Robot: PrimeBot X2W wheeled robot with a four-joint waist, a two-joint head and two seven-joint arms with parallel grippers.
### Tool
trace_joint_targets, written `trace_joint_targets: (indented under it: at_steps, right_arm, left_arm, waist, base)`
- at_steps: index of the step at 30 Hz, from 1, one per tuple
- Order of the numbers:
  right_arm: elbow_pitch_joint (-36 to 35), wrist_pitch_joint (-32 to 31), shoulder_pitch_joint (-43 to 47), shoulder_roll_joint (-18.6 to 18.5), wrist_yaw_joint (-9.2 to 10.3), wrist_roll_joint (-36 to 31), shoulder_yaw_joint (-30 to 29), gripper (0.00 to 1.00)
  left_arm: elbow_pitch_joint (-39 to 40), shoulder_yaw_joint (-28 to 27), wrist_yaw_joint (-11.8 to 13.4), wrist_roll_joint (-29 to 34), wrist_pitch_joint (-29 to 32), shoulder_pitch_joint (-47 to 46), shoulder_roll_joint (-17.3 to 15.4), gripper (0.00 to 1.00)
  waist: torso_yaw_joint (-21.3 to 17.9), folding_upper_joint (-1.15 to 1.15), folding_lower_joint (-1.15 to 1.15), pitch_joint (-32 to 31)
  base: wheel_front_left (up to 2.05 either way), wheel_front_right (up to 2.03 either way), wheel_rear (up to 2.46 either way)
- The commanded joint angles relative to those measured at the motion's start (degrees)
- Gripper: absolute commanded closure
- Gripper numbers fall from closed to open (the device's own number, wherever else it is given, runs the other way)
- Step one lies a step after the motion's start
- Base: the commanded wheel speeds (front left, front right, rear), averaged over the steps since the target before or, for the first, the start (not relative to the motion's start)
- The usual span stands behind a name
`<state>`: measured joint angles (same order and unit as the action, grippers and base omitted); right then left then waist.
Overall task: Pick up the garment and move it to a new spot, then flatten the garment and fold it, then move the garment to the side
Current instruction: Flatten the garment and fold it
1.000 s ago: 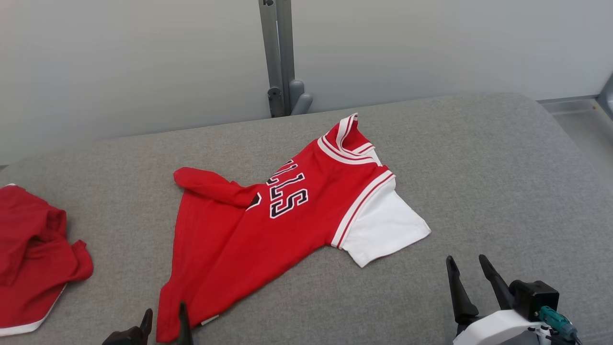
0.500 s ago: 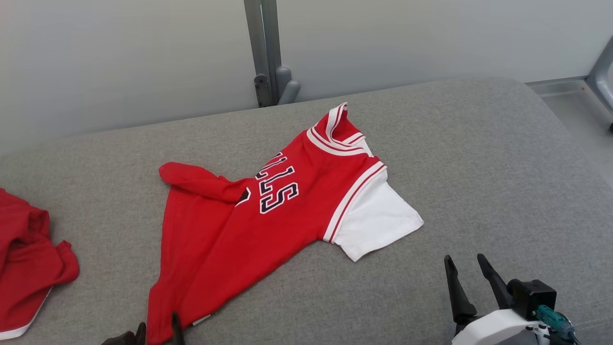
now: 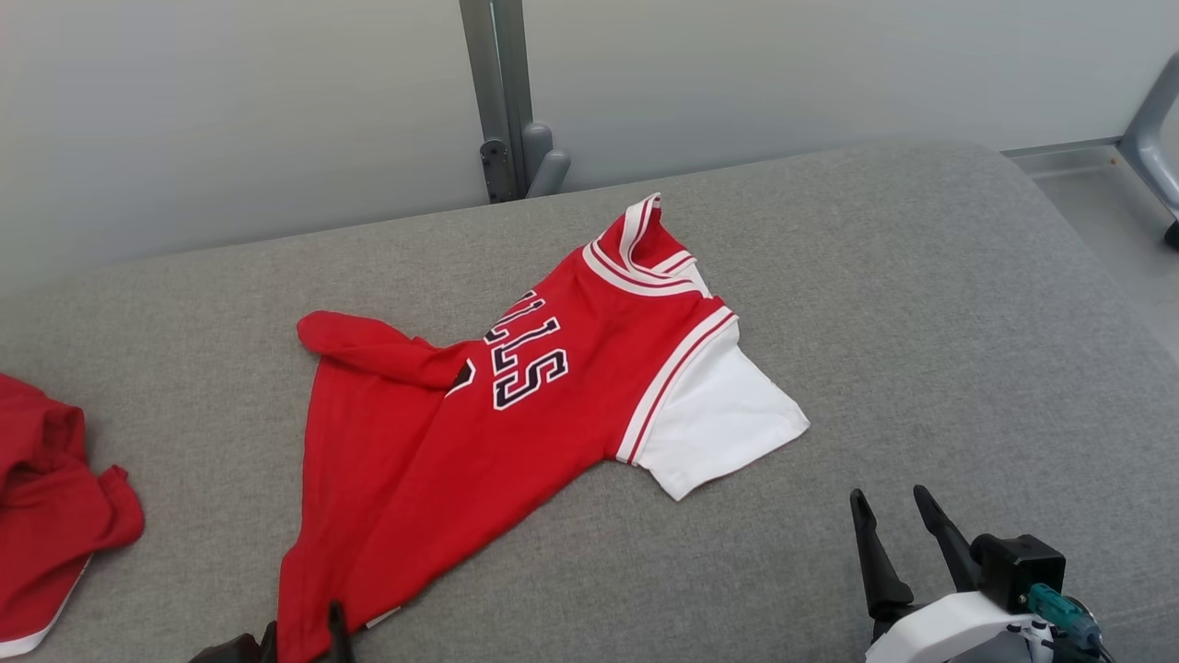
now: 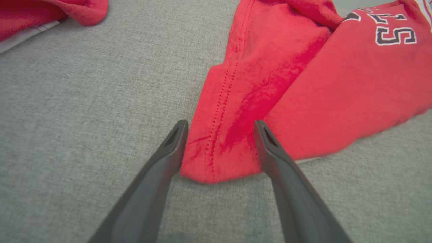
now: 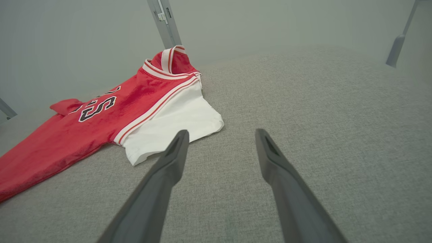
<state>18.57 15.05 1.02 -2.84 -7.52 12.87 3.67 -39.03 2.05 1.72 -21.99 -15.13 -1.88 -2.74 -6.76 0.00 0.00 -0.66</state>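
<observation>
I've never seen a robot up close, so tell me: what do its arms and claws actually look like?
The right claw and the left claw are each two long, dark grey fingers tapering to narrow tips, with a slot-like hollow near each tip. Behind the right one sit a white shell, a black block and a teal plug.

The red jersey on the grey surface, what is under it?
The grey surface lies under the red jersey. Anything else beneath the cloth is covered; one side is folded over itself.
</observation>
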Motion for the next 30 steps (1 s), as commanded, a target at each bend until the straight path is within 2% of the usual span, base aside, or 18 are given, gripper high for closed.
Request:
trace_joint_targets:
  at_steps: [1,3,4,5,7,8,9,10,22,30]
  right_arm:
    - [0.1,0.2,0.2,-0.1,0.06,-0.5,0.1,0.0]
    - [-0.1,0.2,0.2,-0.1,0.06,-0.5,0.1,0.0]
    - [-0.2,0.2,0.2,-0.1,0.06,-0.5,0.1,0.0]
    - [-0.2,0.2,0.2,-0.1,0.06,-0.5,0.1,0.0]
    - [-0.2,0.2,0.4,-0.1,0.06,-0.5,0.1,0.0]
    - [-0.2,0.2,0.4,-0.1,0.06,-0.4,0.2,0.0]
    - [-0.2,0.2,0.4,-0.1,0.06,-0.4,0.2,0.0]
    - [-0.1,0.2,0.4,-0.1,0.06,-0.4,0.2,0.0]
    - [0.5,0.2,-0.2,-0.1,0.06,-0.4,0.5,0.0]
    - [-0.1,0.2,-2.8,-0.1,0.06,0.1,1.1,0.0]
  left_arm:
    - [-0.1,-0.1,-0.3,-0.3,0.0,-0.9,-0.3,0.0]
    - [0.0,-0.3,-0.6,0.0,0.0,-1.0,-0.3,0.0]
    - [0.3,-0.4,-0.7,0.3,0.0,-1.0,-0.3,0.06]
    - [0.5,-0.5,-0.7,0.4,0.0,-0.9,-0.3,0.25]
    - [0.7,-0.5,-1.0,0.7,0.0,-0.8,-0.3,0.53]
    - [0.7,-0.5,-1.1,0.9,0.0,-0.7,-0.3,0.8]
    - [0.7,-0.5,-1.1,0.9,0.0,-0.7,-0.3,0.8]
    - [0.8,-0.6,-1.1,1.0,0.0,-0.7,-0.3,1.0]
    - [5.6,-2.6,-1.7,1.2,0.0,-2.2,-0.3,1.0]
    - [3.4,-7.3,-1.5,3.6,0.0,-9.6,-0.4,1.0]
  waist:
    - [-0.1,0.0,0.0,0.0]
    - [-0.1,0.0,0.0,0.1]
    - [-0.1,0.0,0.0,0.2]
    - [-0.1,0.0,0.0,0.2]
    - [0.0,0.0,0.0,0.2]
    - [0.0,0.0,0.0,0.2]
    - [0.0,0.0,0.0,0.2]
    - [0.0,0.0,0.0,0.3]
    - [-0.2,0.0,0.0,2.2]
    - [-0.8,0.0,0.0,7.3]
  base:
    - [0.0,0.0,0.0]
    - [0.0,0.0,0.0]
    - [0.0,0.0,0.0]
    - [0.0,0.0,0.0]
    - [0.0,0.0,0.0]
    - [0.0,0.0,0.0]
    - [0.0,0.0,0.0]
    - [0.0,0.0,0.0]
    - [0.0,0.0,0.0]
    - [0.0,0.0,0.0]
